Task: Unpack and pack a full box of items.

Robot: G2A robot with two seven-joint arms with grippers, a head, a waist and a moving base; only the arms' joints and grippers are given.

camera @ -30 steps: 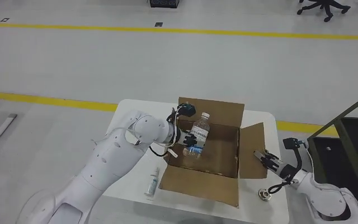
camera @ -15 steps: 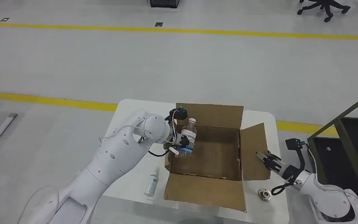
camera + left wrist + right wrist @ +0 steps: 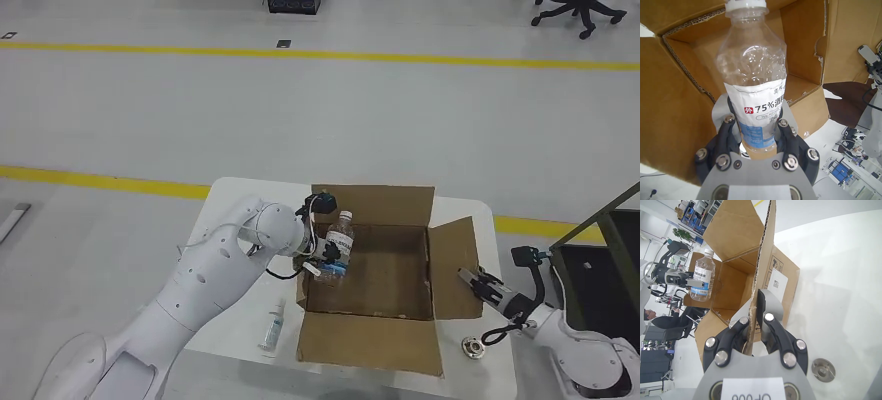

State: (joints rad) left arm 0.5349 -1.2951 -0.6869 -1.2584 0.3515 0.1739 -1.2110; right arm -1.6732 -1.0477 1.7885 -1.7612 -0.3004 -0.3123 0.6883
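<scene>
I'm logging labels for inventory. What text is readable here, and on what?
"75%" and "75% ALCOHOL": on the bottle held by the left pincer.
"外": same bottle, in a red square.
Sticker on the box: too small to read.

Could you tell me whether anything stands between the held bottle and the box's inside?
Nothing visible does. The left gripper holds the bottle over the box's left side; its flaps are open, the right gripper clamps the right flap, and the floor seen looks bare.
</scene>
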